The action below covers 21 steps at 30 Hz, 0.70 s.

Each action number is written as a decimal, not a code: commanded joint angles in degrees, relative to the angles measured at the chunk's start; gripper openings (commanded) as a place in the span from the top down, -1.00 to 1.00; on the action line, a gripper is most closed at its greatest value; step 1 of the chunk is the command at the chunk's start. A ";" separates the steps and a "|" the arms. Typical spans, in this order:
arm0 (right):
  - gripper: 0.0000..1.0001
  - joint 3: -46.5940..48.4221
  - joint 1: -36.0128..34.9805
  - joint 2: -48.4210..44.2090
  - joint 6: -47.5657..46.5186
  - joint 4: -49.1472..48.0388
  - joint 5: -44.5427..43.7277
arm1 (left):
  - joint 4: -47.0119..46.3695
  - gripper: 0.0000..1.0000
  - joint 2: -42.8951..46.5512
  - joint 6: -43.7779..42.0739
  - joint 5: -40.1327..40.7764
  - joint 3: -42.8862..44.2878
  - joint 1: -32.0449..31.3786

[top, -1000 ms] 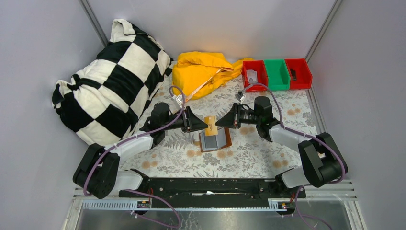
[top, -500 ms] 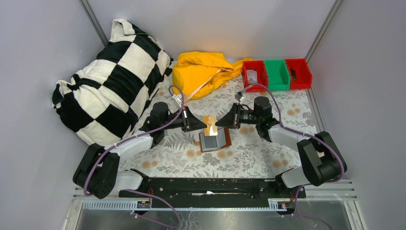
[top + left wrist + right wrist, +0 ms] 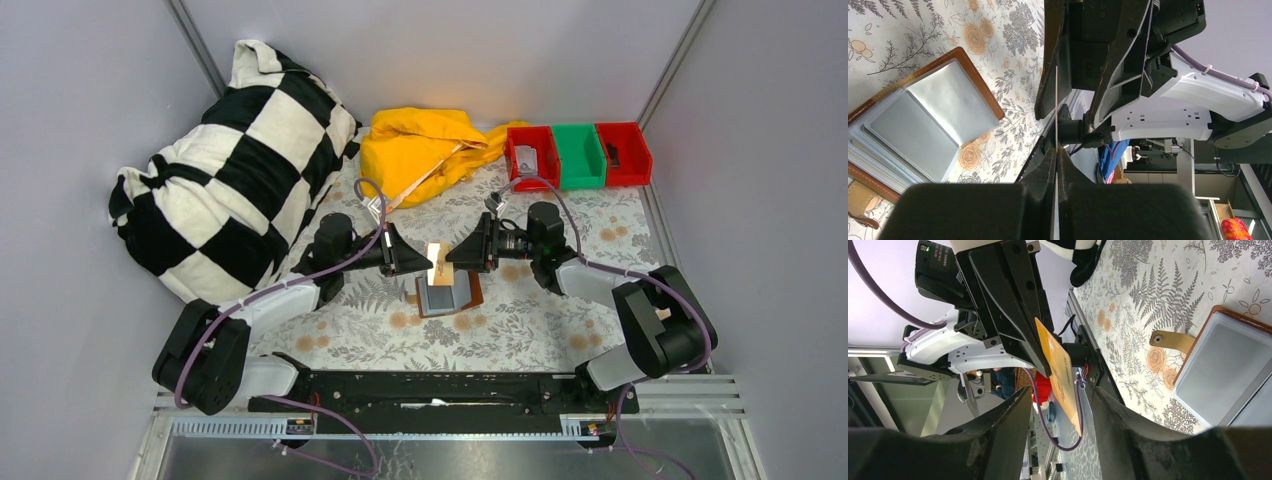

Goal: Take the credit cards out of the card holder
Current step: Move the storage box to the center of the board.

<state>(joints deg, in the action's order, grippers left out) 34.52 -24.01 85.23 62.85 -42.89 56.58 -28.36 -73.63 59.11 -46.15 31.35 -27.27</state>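
Observation:
One tan credit card [image 3: 436,261] hangs above the table, pinched at its left end by my shut left gripper [image 3: 423,263]. In the left wrist view the credit card [image 3: 1056,107] shows edge-on as a thin line running out of my left gripper [image 3: 1056,150]. My right gripper [image 3: 455,259] stands open around the card's other end; the right wrist view shows the credit card [image 3: 1060,371] between the spread fingers of my right gripper [image 3: 1062,391], with a gap on each side. The brown card holder [image 3: 447,295] lies open on the table below, grey pockets up [image 3: 923,120] [image 3: 1223,365].
A black-and-white checked pillow [image 3: 240,160] fills the far left. A yellow cloth [image 3: 430,145] lies at the back. A red bin [image 3: 530,155], a green bin [image 3: 578,155] and another red bin [image 3: 622,152] stand at the back right. The card holder's tan strap [image 3: 1170,340] sticks out sideways.
My left gripper shut on the card's left end, then my right gripper opened and let go of it. The card has stayed in about the same place.

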 commanded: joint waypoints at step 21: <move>1.00 18.88 3.45 -8.07 -29.75 51.56 -23.05 | 24.21 -0.06 5.07 -13.94 6.74 9.16 1.99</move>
<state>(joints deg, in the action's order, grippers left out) 41.71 -24.58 83.90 52.80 -23.64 51.35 -17.50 -73.19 54.26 -44.73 34.20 -26.72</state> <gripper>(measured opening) 0.014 0.466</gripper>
